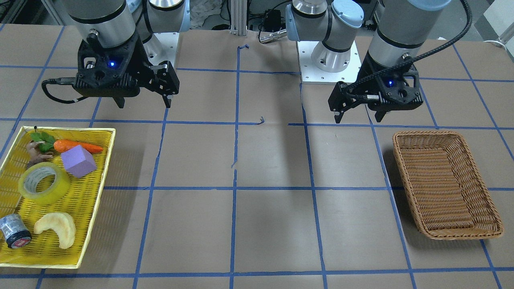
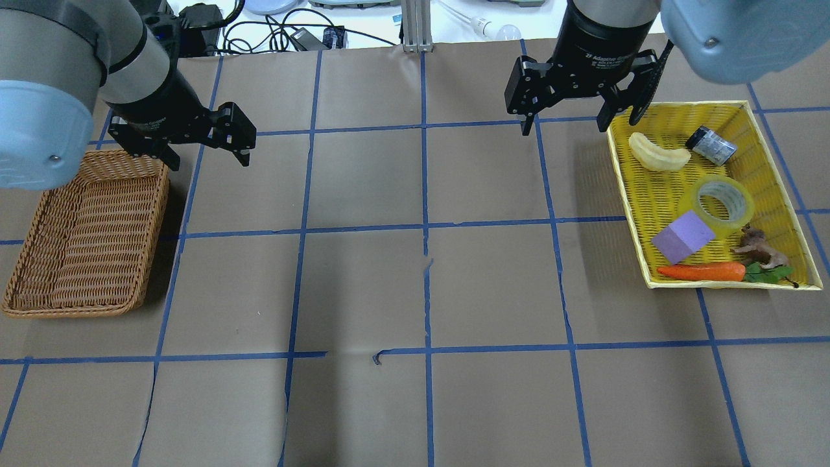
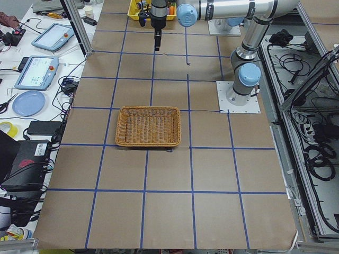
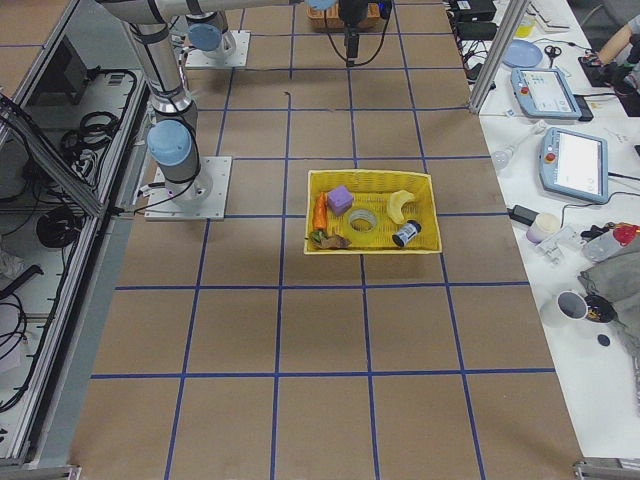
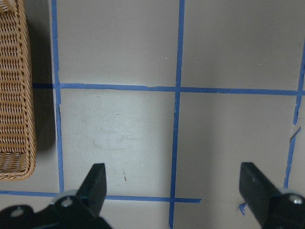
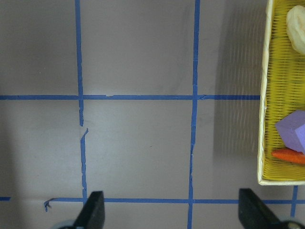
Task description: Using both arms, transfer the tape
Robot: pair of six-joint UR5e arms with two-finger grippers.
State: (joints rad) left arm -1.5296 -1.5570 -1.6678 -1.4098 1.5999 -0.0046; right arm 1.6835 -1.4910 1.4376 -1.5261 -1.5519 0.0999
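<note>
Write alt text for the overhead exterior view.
The left tool, open, hovers beside a wicker basket; the right tool, open, hovers beside a yellow tray holding the tape, over a brown table gridded in blue.

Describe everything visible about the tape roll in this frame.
The tape is a wide roll of translucent yellow packing tape with a pale grey-white core. It lies flat, hole up, in the yellow tray, close beside the purple block; whether they touch is unclear. Nothing grips it.
</note>
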